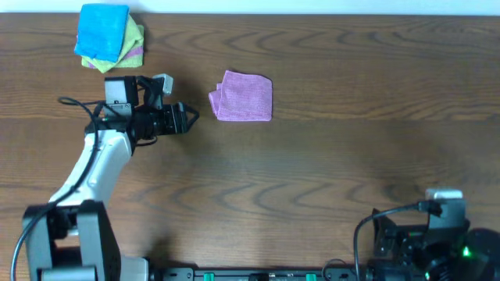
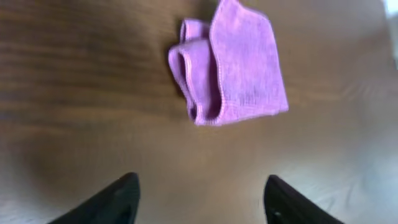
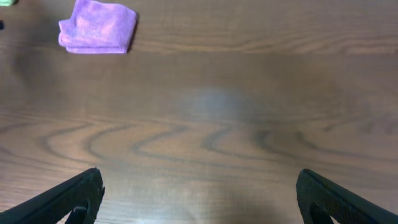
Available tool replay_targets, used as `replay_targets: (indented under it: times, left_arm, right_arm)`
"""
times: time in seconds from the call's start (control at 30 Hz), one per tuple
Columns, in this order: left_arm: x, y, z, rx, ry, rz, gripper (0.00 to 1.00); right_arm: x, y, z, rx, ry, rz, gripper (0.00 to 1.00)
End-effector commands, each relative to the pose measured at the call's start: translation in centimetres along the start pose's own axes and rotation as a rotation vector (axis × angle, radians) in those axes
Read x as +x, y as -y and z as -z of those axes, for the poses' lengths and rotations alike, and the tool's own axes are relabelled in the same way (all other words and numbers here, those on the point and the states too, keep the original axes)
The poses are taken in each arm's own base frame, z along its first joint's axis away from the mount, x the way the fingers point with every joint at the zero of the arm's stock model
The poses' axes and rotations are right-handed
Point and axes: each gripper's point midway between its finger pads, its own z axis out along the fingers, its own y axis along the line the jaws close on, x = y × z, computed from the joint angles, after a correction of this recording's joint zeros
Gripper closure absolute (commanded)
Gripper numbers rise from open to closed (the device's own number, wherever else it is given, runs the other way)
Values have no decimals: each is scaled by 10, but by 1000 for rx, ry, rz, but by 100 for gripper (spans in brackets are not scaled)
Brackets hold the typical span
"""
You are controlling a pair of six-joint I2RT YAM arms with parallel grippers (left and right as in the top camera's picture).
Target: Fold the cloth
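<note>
Overhead top-down, wrist views low, cloth [image 1: 242, 97] shared

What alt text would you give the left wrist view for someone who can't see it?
A folded purple cloth lies on the dark wooden table, in the upper middle of the view, its layered edges showing on the left. Below it, the left hand is open and empty, clear of the cloth.

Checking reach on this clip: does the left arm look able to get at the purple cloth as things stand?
Probably yes. The left pincer is open and empty, pointing toward the folded cloth nearby, with only bare table between them.
</note>
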Motion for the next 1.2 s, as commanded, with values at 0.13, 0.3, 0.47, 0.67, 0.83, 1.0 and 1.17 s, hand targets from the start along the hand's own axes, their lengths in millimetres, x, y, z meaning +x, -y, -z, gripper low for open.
replay_targets:
  times: [0.13, 0.3, 0.47, 0.67, 0.83, 1.0, 1.17]
  left_arm:
    - [4, -11, -42, 135, -25, 186, 29]
    - [8, -14, -65, 166, -44, 223, 23]
    - [1, -13, -78, 186, -18, 220, 11]
    - [-4, -18, -95, 223, -8, 280, 11]
    - [-3, -22, -111, 224, -30, 294, 10]
    - [0, -15, -132, 237, -69, 309, 8]
    - [15, 0, -157, 261, -135, 307, 7]
  right_arm:
    - [4, -12, 15, -60, 13, -39, 1]
    - [1, -26, 17, -143, 25, -45, 1]
    - [-5, -38, 19, -210, 46, -52, 1]
    - [-11, -40, 20, -222, 66, -73, 1]
    - [-18, -44, 22, -251, 93, -78, 1]
    - [-24, -47, 23, -272, 114, -87, 1]
    - [-31, -51, 26, -297, 140, -105, 1]
